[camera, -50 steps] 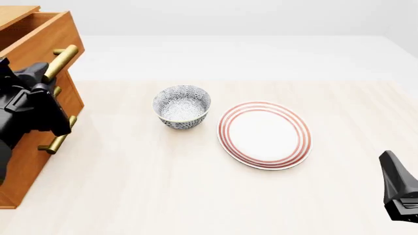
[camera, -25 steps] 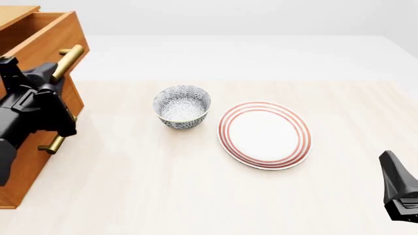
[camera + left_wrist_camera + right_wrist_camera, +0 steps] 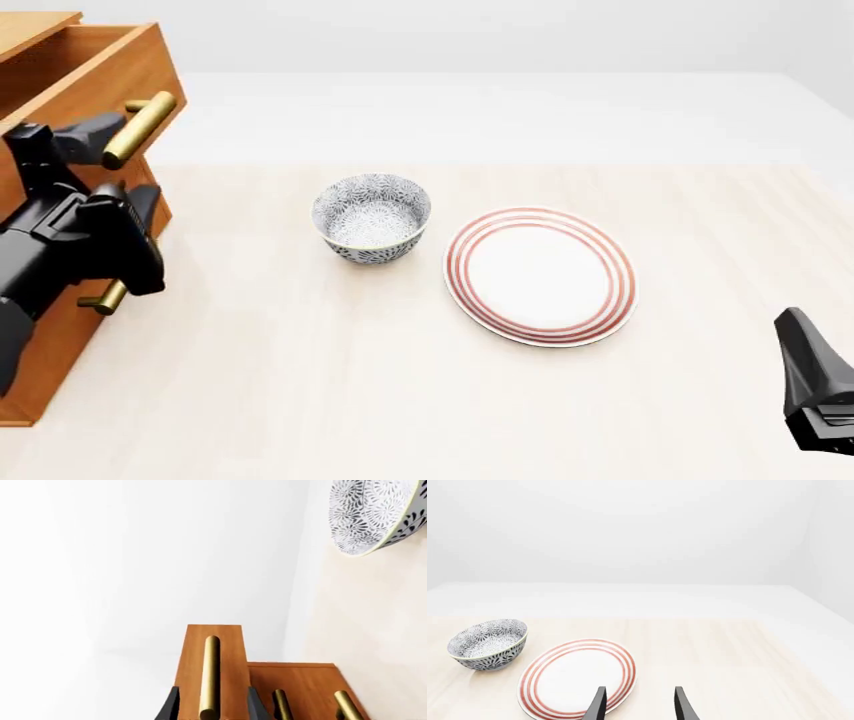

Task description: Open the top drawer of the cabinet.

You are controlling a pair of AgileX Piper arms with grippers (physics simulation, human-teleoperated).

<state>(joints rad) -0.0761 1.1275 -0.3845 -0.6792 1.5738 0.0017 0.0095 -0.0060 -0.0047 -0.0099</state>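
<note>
Front view puts the cabinet (image 3: 60, 300) at the left edge of the frame, with the top drawer (image 3: 94, 70) in the upper left corner already pulled out past the fronts below it, its plain wood inside showing. My left fingers (image 3: 209, 707) straddle its brass bar handle (image 3: 209, 675), one on each side, because that bar is the only purchase for drawing the box outward. In the left wrist view a sliver of wood shows between each fingertip and the bar, so I judge them released rather than clenched on it. My left arm lies low along the cabinet front, wrist rolled so the bar runs down the gap.

My right fingers (image 3: 636, 702) are parted and hold nothing, parked at the lower right of the front view, well apart from the patterned bowl (image 3: 372, 218) and the red-ringed plate (image 3: 541, 275) mid-surface (image 3: 334, 380), which this job leaves alone.
</note>
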